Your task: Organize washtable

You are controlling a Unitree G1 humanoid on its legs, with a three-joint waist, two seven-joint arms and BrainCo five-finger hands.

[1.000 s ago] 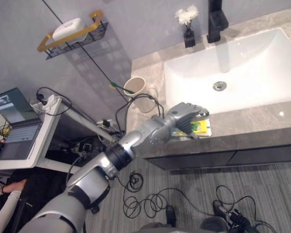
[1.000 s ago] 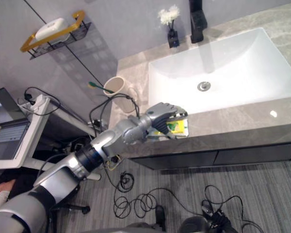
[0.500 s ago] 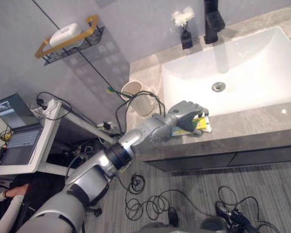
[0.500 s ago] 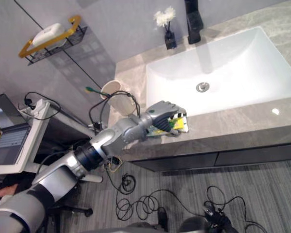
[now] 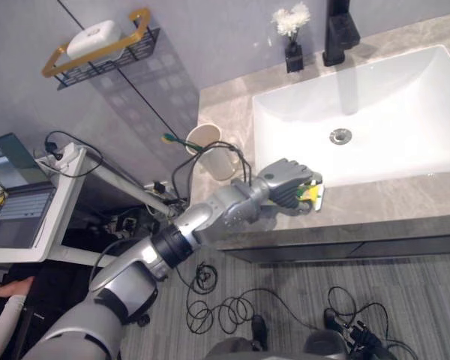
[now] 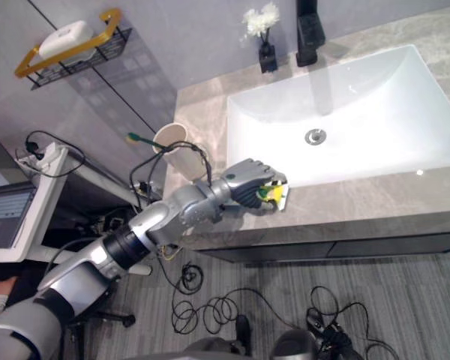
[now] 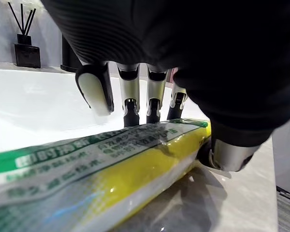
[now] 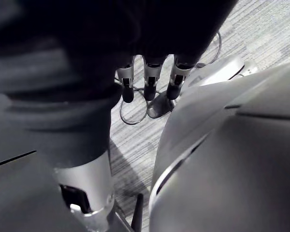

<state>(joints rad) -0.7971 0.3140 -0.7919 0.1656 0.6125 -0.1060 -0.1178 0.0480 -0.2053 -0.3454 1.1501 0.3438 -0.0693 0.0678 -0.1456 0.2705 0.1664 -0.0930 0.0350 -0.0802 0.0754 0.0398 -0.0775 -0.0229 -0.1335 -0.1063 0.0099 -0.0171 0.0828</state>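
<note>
Packet: yellow, green and white plastic, printed, long and flat. It lies crosswise in the left hand, fingers curled over it and thumb under. It sits over the counter's front edge, beside the sink's near-left corner. Cup: cream, upright at the counter's left end, green toothbrush sticking out.

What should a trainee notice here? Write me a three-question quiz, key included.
1. True or false: the left hand has its fingers curled round the yellow-green packet near the front edge of the counter.
2. The cup with the green toothbrush stands: A in the basin; B on the counter beside the sink; C on a shelf.
3. Fill in: on the wall shelf lies a white ____.
Key: 1 true; 2 B; 3 soap.
</note>
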